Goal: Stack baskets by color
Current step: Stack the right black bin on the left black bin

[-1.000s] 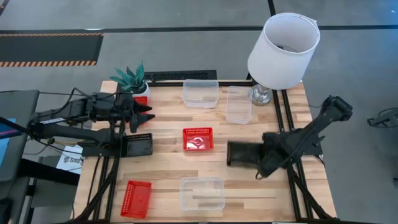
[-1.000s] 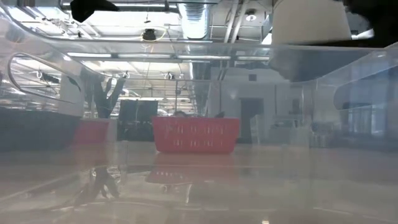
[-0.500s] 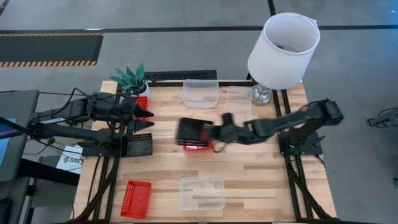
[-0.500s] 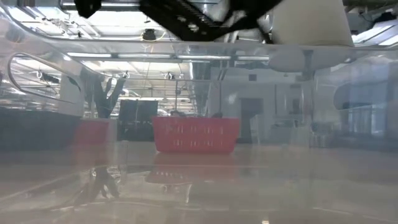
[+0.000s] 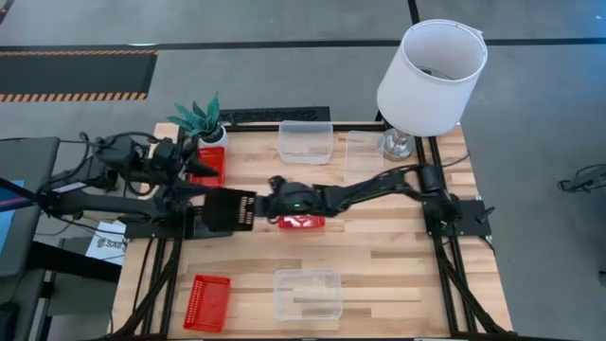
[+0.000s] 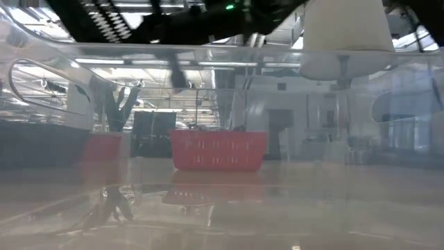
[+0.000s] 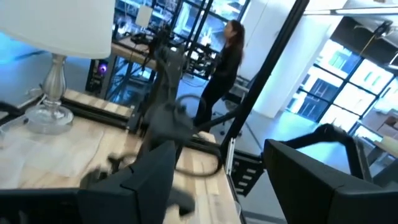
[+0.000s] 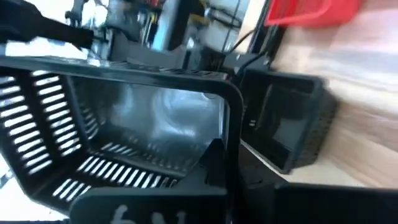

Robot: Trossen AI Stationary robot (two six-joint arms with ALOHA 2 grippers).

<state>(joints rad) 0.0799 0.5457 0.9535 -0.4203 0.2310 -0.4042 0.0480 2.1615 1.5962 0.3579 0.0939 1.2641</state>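
Wooden slats of the table run under everything I watch, and I place the rest by the red basket at mid-table. Far to its left my left gripper hovers with fingers spread and empty near a second red basket by the potted plant. Just left of the landmark my right gripper is clamped on a black basket held above another black basket, while clear baskets and the lamp lie behind it to the right.
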